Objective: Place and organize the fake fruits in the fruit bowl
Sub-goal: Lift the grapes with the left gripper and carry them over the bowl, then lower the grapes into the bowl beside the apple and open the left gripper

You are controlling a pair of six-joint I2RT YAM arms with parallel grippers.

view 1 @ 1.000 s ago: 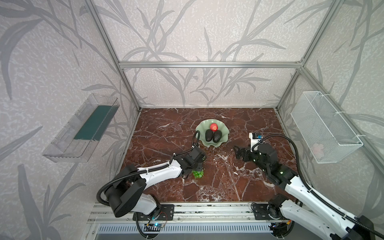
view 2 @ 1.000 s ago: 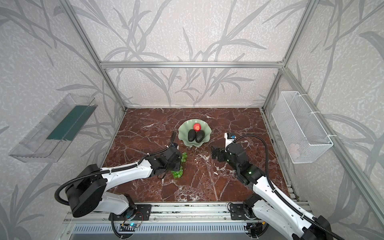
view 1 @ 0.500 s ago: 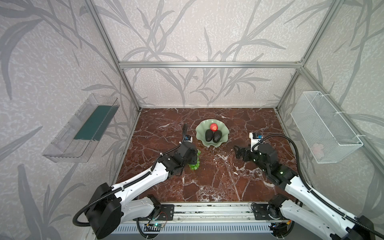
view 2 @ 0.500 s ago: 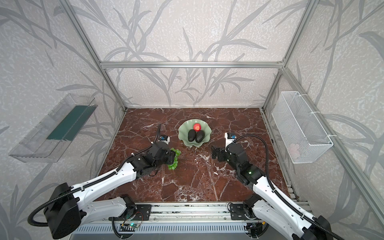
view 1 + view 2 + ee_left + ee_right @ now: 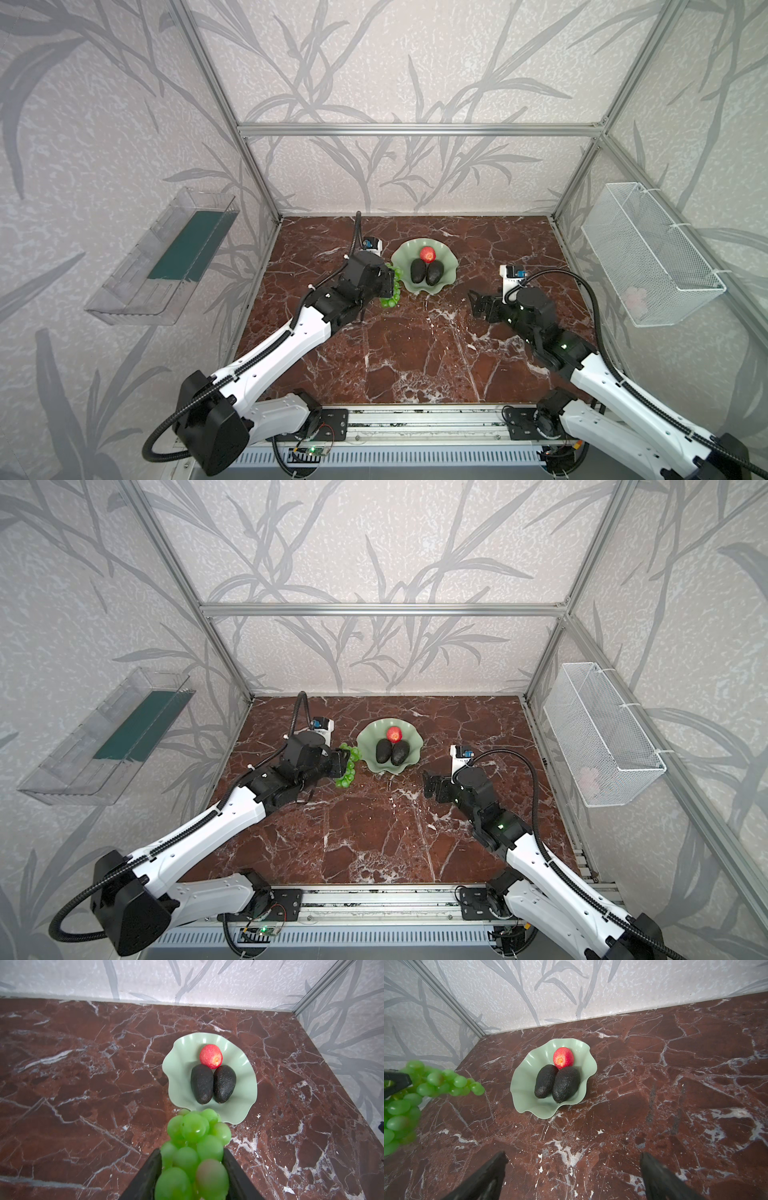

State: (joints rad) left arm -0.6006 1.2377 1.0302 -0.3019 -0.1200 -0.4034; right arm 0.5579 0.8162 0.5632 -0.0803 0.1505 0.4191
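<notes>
My left gripper [image 5: 390, 283] is shut on the bunch of bright green grapes [image 5: 195, 1147], which hangs above the marble just left of the fruit bowl [image 5: 405, 257]. In the left wrist view the black fingers [image 5: 152, 1165] press the bunch from both sides. The pale green wavy-rimmed bowl [image 5: 176, 1059] holds two dark avocados [image 5: 202, 1083] [image 5: 224, 1082] side by side, with the small red fruit [image 5: 211, 1056] behind them. My right gripper [image 5: 473, 302] stands open and empty over bare marble right of the bowl, jaws wide apart in the right wrist view [image 5: 573, 1159].
A clear plastic tray [image 5: 162, 257] hangs on the left wall and a white wire mesh basket [image 5: 648, 253] on the right wall. Aluminium frame posts stand at the back corners. The red-brown marble floor [image 5: 415, 353] lies in front of the bowl.
The left arm has stretched out and carried the grapes from the front middle of the marble up and back to the bowl's left side. The right arm has not moved.
</notes>
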